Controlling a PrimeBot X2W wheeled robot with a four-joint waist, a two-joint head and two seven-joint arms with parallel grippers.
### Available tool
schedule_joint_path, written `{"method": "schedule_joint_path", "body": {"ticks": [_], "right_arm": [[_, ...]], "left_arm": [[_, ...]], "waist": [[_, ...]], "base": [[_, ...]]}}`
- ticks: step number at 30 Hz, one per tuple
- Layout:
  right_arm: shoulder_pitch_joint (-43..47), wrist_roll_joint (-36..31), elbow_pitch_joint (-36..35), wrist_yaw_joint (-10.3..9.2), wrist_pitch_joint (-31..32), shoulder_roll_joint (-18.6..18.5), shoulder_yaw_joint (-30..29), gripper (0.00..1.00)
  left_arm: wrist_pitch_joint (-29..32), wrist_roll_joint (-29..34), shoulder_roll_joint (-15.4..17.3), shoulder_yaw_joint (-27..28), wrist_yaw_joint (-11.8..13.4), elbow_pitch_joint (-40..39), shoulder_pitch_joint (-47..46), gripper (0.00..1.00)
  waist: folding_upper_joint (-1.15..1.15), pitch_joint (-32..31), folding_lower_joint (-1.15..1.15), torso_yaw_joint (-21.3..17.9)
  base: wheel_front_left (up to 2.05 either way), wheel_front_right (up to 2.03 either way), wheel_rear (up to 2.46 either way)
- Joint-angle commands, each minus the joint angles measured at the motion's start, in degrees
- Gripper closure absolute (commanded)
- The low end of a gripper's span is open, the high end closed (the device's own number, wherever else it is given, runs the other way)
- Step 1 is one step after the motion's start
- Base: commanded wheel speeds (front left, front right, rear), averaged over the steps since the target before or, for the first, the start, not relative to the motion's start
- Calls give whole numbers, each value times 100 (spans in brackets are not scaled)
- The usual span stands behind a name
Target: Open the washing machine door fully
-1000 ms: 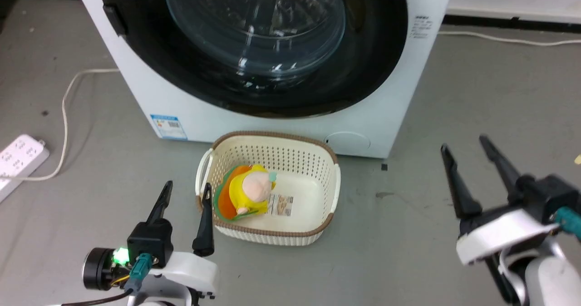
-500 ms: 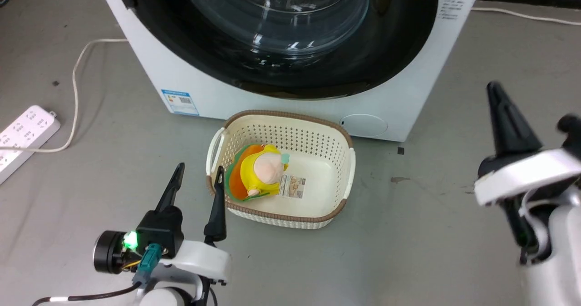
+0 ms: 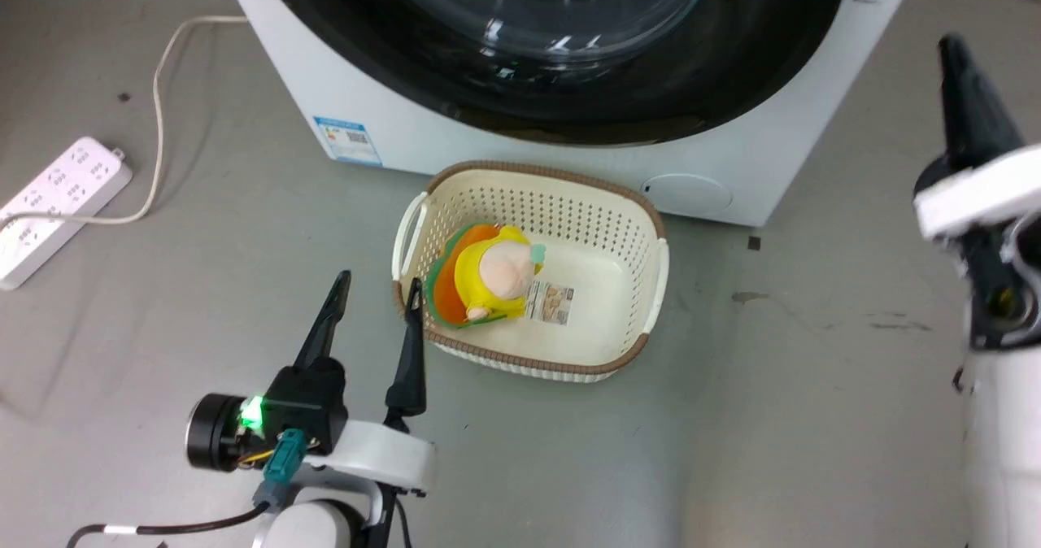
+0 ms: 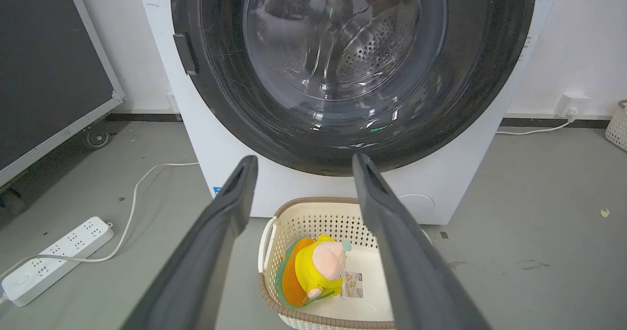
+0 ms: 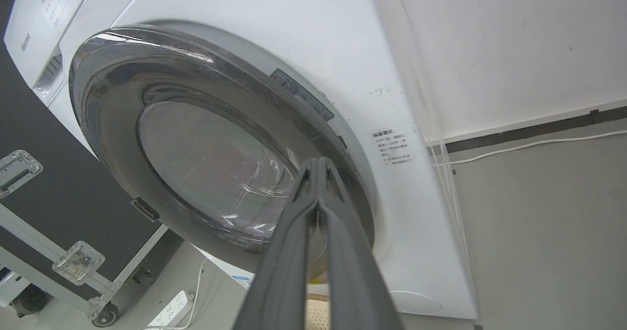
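Observation:
The washing machine door (image 3: 732, 84) is a wide glossy black rim around a clear domed glass bowl (image 3: 553, 3), lying against the white machine front. Its small black latch tab (image 4: 185, 53) sits on the rim's left side. The left wrist view shows the door (image 4: 220, 85) straight ahead. My left gripper (image 3: 378, 288) is open and empty, raised well above the floor in front of the machine. My right gripper (image 3: 953, 48) is raised at the right, off the machine's right corner. Its fingers are pressed together on nothing, pointing towards the right part of the door (image 5: 205, 163).
A cream basket (image 3: 651, 288) holding a yellow plush toy (image 3: 496, 276) stands on the floor right before the machine. A white power strip (image 3: 61, 206) and its cable (image 3: 158, 125) lie at the left. A black wheeled panel (image 4: 44, 70) stands left of the machine.
The head camera has shifted, sliding the scene right and the machine up. My right gripper has risen and gone from open to shut. The left gripper keeps its place in front of the machine.

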Motion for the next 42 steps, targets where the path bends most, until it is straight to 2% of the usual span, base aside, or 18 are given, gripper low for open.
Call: {"method": "schedule_joint_path", "body": {"ticks": [1, 13, 26, 31, 32, 42], "right_arm": [[-284, 150, 104, -2, 69, 18, -82, 100], [-1638, 797, 1210, -3, 1188, 47, -731, 100], [-3126, 850, 2549, -3, 1951, -232, -1696, 100], [-3649, 823, 3026, -4, 2464, -375, -1927, 100], [-3949, 833, 3252, -4, 2745, -445, -2080, 100], [-4541, 1017, 3763, -4, 3691, -466, -2568, 100]], "left_arm": [[-58, -31, 4, -57, 37, -15, -136, 0], [-202, -120, 5, -269, 127, -49, -370, 0], [-357, -140, 6, -452, 208, -59, -542, 0], [-417, -173, 6, -500, 260, -98, -661, 0], [-453, -164, 6, -531, 265, -116, -711, 0], [-573, -194, 7, -693, 330, -111, -860, 0]], "waist": [[0, 74, -1, 58], [0, 434, -1, 287], [0, 796, -1, 537], [0, 967, -1, 632], [0, 1062, -1, 683], [0, 1240, -1, 803]], "base": [[0, 0, 0], [0, 0, 0], [0, 0, 0], [0, 0, 0], [0, 0, 0], [0, 0, 0]]}}
